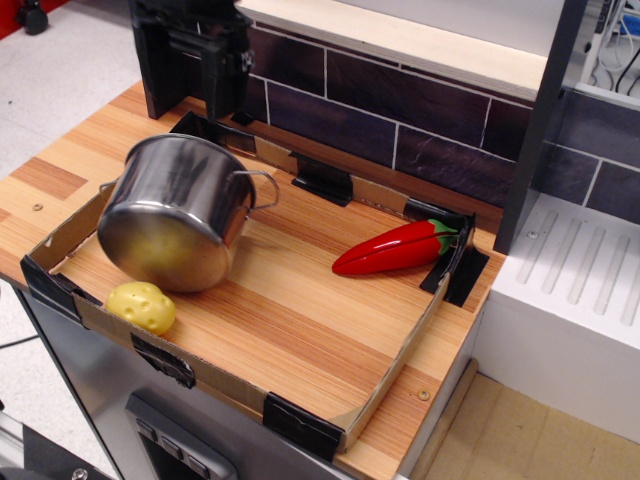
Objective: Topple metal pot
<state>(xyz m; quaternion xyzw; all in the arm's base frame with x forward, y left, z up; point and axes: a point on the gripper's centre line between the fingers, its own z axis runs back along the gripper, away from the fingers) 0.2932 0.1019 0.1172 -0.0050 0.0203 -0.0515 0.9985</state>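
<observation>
Lying tipped at left of tabletop (300,330), metal pot (178,212) shows base toward near-left, mouth toward far-right. End effector (205,50) hangs clear at far-left, just beyond pot rim; finger state cannot tell. Potato (141,307) just beside base.

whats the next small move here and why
Probably just back the tool up and away. The pot already lies tipped on its side in the tray, base toward the camera, beside the potato, and the tool sits above and behind it, apart from it, so toppling looks done.
</observation>
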